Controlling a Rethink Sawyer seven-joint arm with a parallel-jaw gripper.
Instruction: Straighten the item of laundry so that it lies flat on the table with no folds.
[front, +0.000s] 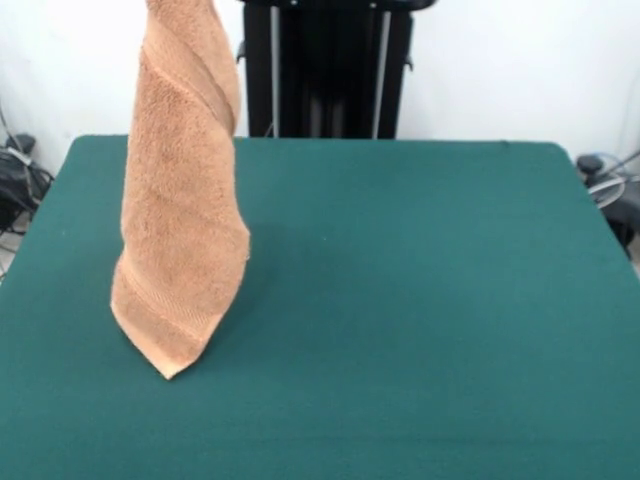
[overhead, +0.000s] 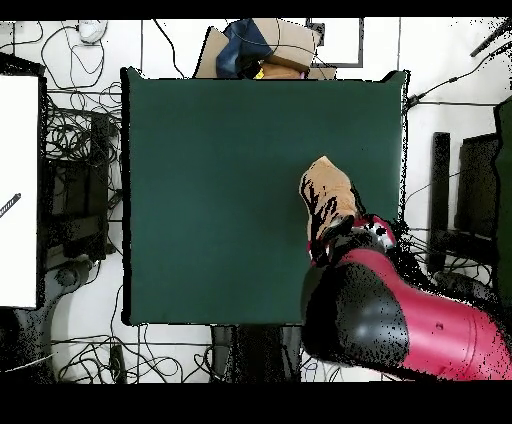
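The item of laundry (front: 185, 200), a light orange-tan terry towel, hangs in the air as a long twisted drape over the left part of the table (front: 420, 300). Its top runs out of the picture at the upper edge. Its lowest corner points down close to the green top; I cannot tell if it touches. In the overhead view the towel (overhead: 328, 190) shows as a small tan bunch near the table's (overhead: 220, 180) right side. My gripper (overhead: 338, 232) sits just below it, under the red and black arm, shut on the towel's top. The fingers themselves are hidden.
My arm's bulky red and black body (overhead: 390, 310) covers the table's lower right corner in the overhead view. Cables and boxes lie on the floor around the table. A cardboard box (overhead: 275, 45) stands beyond the far edge.
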